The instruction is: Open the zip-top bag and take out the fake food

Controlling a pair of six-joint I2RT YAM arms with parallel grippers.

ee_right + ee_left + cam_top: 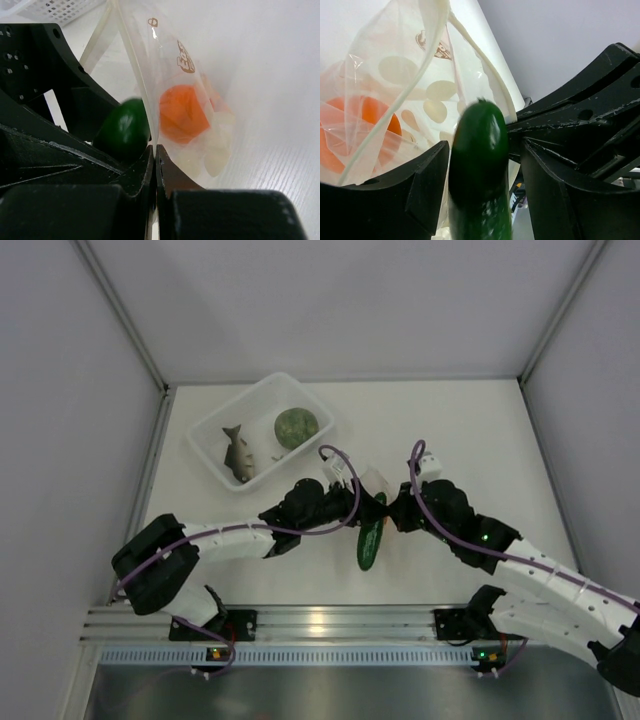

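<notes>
White tabletop (470, 440), closed in by plain white walls, is shared by both arms, which meet over its middle. Nearest, the dark green cucumber (371, 540) is seen outside the pouch, standing between the fingers of the left gripper (484, 160). Whether it is clamped or let go cannot be told, since a thin gap shows on one side only. Just beyond, the zip-top bag (170, 55) is gripped by the right gripper (155, 150), whose jaws are pinched tight on its film. The orange ball (182, 114) is seen inside the pouch. Farthest, the fish (237, 452) and the cabbage-like ball (297, 427) are lodged in the white basket (228, 406). Judged from this, the cucumber could be dropped short of the basket and roll away if the hold is loose. The thin film could also be pulled from the pinch, so that the orange ball is spilled.
</notes>
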